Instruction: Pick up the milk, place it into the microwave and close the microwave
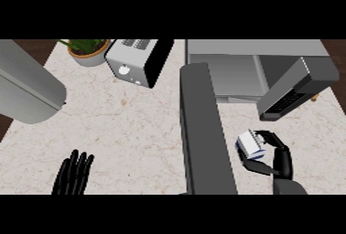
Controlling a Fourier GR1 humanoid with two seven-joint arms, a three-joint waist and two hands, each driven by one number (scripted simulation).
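Curling round the milk [251, 145], the right hand [278, 155] is gripping the carton at lower right of the frame, thumb and fingers wrapped on its sides. At lower left the left hand [73, 172] is resting, fingers straight and spread. Farther up, the microwave [229, 73] is standing with its door [202, 132] swung wide. Judging from this, the carton is best kept upright, travelling up past the door's edge into the cavity.

Pale speckled stone counter [128, 128] – toaster [138, 61] and potted plant [88, 51] at the back, dark wood floor [30, 50] beyond.
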